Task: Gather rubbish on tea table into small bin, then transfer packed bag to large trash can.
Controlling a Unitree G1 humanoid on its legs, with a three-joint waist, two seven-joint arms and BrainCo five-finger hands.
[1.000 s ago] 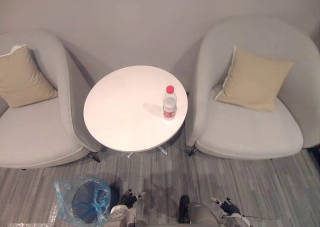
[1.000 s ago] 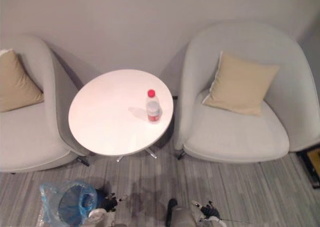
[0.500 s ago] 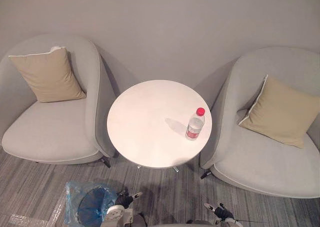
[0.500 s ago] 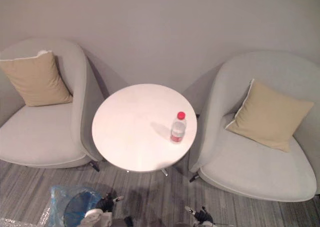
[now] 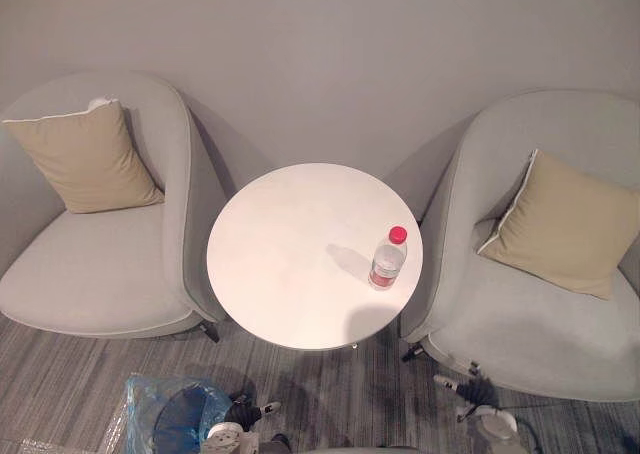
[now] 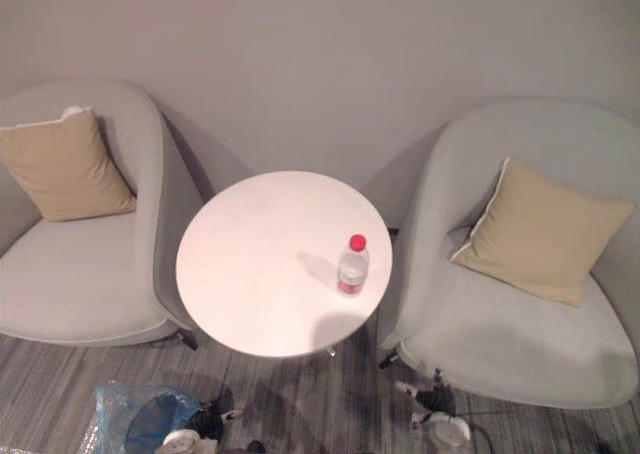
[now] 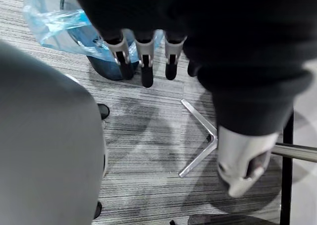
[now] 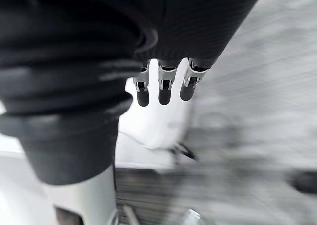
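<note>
The right hand [image 5: 472,388] has moved up beside the armchair [image 5: 520,334] — fingers [image 8: 164,88] straight, empty. The left hand [image 5: 240,414], equally slack, hangs by the bin [image 5: 160,416]; the bottle [image 5: 388,258] stands on the table [image 5: 290,264] ahead.

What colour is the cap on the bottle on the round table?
Red. The cap of the clear plastic bottle shows best in the left eye view.

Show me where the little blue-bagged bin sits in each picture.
Left eye view: bin on the floor, bottom left, nearer than the round white table.
Right eye view: bottom left again.
Left wrist view: just past the left hand, at.
Right wrist view: too blurred to tell.
Shared landmark: the table; its metal foot appears in the left wrist view.
</note>
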